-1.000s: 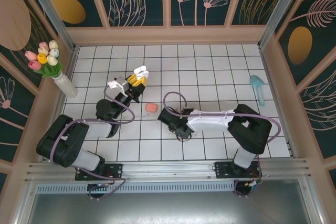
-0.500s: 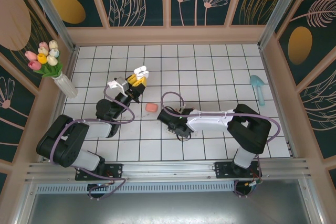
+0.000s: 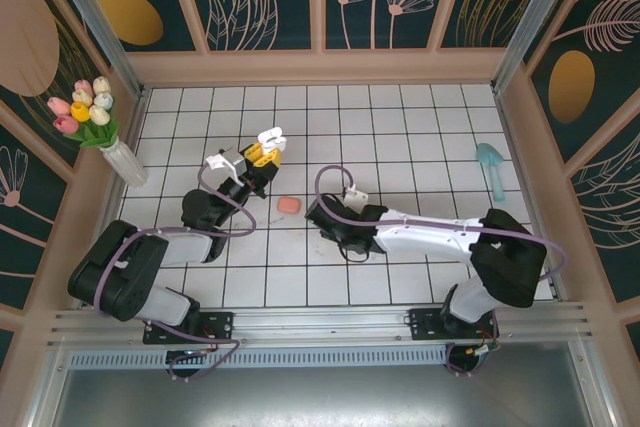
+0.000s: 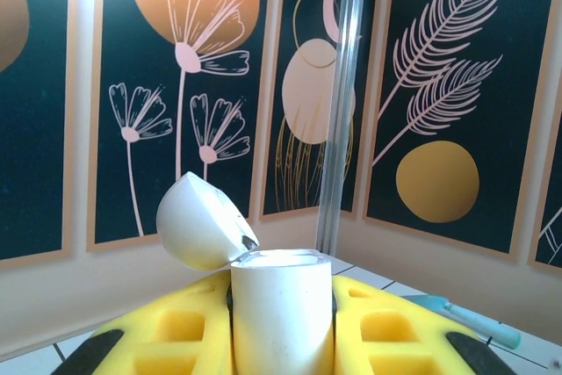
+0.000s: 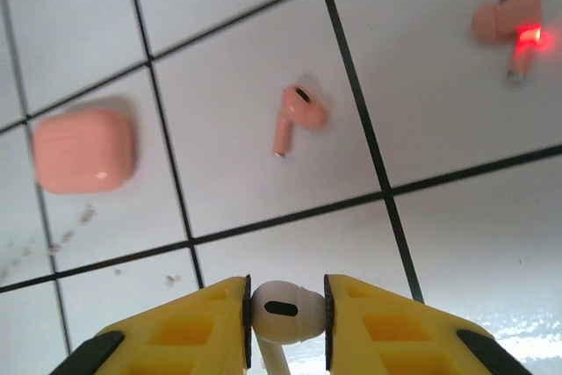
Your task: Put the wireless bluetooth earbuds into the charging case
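My right gripper [image 5: 285, 309] is shut on a white earbud [image 5: 283, 307], pinched by its head between the yellow fingers, stem pointing back toward the wrist. Ahead of it two salmon-pink earbuds lie on the tiles: one [image 5: 299, 116] in the middle, one [image 5: 509, 28] at the far right with a red light glowing. My left gripper [image 4: 281, 305] is shut on the white charging case [image 4: 281, 318], held upright with its lid [image 4: 202, 221] flipped open. From above, the left gripper [image 3: 262, 153] holds the case [image 3: 268, 137] left of centre; the right gripper [image 3: 322, 217] hovers low mid-floor.
A closed salmon-pink case [image 3: 289, 205] [image 5: 83, 151] lies on the tiles between the two grippers. A white vase of tulips [image 3: 100, 122] stands at the far left wall. A teal tool [image 3: 490, 167] [image 4: 465, 318] lies at the right. Walls fence the tiled floor [image 3: 420, 127].
The right arm has stretched out, its elbow swinging to the right while its wrist shifted slightly right and away. The left arm with the open case has barely moved.
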Robot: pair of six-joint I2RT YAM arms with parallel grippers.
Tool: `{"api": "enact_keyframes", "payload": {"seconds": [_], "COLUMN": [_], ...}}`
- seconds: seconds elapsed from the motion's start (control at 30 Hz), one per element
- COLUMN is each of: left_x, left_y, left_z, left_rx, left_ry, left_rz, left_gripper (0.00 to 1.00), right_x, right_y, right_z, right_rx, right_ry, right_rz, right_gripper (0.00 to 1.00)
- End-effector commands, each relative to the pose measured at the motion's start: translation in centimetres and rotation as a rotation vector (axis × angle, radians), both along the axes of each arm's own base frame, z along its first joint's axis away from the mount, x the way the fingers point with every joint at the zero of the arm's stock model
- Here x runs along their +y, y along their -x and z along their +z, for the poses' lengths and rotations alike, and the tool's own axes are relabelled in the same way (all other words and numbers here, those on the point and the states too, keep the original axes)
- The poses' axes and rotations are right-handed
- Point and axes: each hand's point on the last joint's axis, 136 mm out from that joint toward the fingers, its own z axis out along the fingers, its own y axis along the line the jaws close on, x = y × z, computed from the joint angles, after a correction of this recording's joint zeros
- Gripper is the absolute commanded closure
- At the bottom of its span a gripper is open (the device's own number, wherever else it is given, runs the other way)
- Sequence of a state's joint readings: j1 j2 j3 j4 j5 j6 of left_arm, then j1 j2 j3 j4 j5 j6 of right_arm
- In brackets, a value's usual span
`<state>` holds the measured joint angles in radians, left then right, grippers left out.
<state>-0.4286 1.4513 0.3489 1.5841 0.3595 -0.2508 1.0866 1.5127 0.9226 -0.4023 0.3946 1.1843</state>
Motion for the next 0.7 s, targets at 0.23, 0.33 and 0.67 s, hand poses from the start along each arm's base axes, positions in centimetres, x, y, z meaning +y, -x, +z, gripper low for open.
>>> {"api": "enact_keyframes", "payload": {"seconds": [0.23,0.33,0.67], "left_x": [-0.7,-0.9,-1.7], "left_y": [0.4,0.1,-1.0], "left_z": [3.1,3.0,3.0], "left_rx": [-0.12,-0.125,-0.153], "left_ry": [-0.029,-0.044,-0.088], "left_rz": [-0.012,-0.005,0.006], "left_gripper": [1.0,1.0,1.0], "right_x": [-1.1,-1.3,-0.5], "right_y": [-5.0,-6.2,-8.8], "right_z": [11.3,15.0,27.2], "right_rx": [-0.327,-0.422,-0.74], "right_ry": [-0.1,-0.122,-0.229], "right_rz": [0.014,0.034,0.131], "right_gripper": [0.72,0.72,0.72]}}
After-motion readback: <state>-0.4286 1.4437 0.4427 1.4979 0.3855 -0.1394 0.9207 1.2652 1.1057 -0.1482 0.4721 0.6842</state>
